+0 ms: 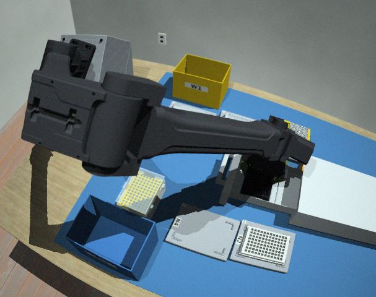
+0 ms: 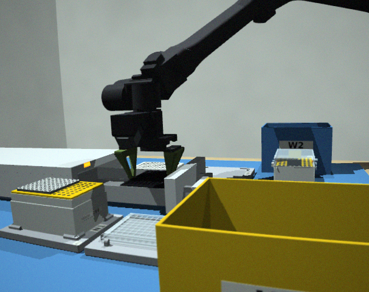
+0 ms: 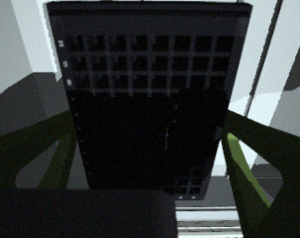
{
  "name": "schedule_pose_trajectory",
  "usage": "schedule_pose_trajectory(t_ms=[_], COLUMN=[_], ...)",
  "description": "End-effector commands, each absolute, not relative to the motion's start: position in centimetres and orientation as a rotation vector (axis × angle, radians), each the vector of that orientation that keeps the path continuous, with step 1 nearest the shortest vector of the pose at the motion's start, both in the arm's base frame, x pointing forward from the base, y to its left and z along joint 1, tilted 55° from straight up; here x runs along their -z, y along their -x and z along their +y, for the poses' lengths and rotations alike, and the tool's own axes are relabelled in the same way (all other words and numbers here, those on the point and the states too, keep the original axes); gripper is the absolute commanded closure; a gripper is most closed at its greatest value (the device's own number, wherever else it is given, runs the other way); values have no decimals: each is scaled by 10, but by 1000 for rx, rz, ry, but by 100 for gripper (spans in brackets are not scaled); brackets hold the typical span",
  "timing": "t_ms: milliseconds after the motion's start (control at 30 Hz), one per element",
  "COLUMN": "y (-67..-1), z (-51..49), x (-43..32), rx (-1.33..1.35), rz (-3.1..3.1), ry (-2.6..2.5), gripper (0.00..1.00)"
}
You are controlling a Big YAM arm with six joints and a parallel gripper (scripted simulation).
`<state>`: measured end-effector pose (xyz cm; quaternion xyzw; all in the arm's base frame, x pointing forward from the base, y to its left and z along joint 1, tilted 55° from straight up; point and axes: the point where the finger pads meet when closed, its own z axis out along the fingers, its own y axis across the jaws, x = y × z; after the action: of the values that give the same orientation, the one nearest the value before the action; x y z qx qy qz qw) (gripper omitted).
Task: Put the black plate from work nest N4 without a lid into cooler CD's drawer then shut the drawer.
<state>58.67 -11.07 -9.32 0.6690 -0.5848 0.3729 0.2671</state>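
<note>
The hand is clamping the black plate by its long sides, green fingers spread wide around it, holding it low over the open drawer of cooler CD at centre right of the top view. The amber lamp is glowing on the cooler front, so the drawer is reading as open. Work nest N4 at lower centre is showing no plate on it. Judging the step as the set-down: the plate should be kept level, eased straight down until it is sitting flat inside one rib-bounded place with its long side across the drawer, and the fingers parted only once it is resting; whether it is touching the floor yet, cannot tell. Containers: yellow bin W1 at upper centre is showing nothing inside, blue bin at lower left likewise, tip box just beside it is carrying yellow tips under a clear lid, and a white well plate is sitting on the neighbouring nest.
</note>
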Motion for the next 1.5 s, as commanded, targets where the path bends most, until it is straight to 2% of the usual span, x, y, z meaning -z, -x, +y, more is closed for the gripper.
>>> schedule_pose_trajectory(t_ms=[0, 1467], y=[-594, -588], z=[-104, -127], x=[87, 102], rx=[-1027, -1002], rz=[-1585, -1586], ry=[-1814, -1802], gripper=[100, 100])
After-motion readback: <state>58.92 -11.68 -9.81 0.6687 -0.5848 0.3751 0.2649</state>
